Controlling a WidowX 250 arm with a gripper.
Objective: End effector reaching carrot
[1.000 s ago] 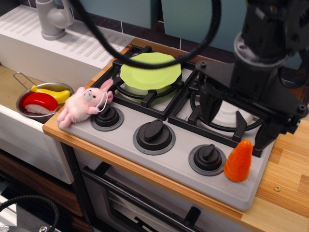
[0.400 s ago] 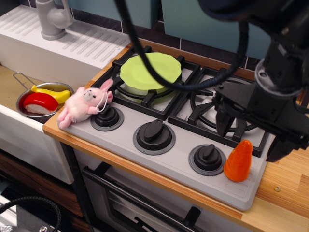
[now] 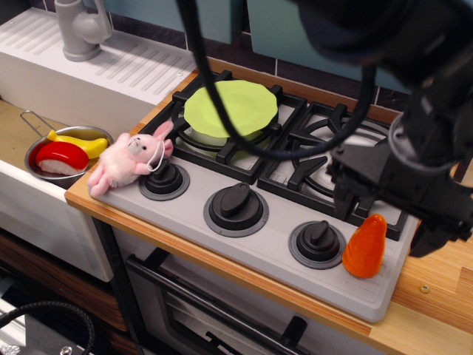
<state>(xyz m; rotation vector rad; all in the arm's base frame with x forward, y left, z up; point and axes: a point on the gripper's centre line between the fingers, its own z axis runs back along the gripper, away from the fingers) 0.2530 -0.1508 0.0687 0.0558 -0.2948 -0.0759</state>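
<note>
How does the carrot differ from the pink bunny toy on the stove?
The carrot is smooth, orange and stands upright; the pink bunny toy is fluffy and lies down. The carrot is at the stove's front right corner, the bunny at its left edge. Neither is held.

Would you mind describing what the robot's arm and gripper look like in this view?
The gripper is matte black throughout, with two blocky fingers hanging from a wide angular body. Above it sits a round wrist joint with a greyish ring. A thick, glossy black cable loops across the frame. No markings or labels are visible.
</note>
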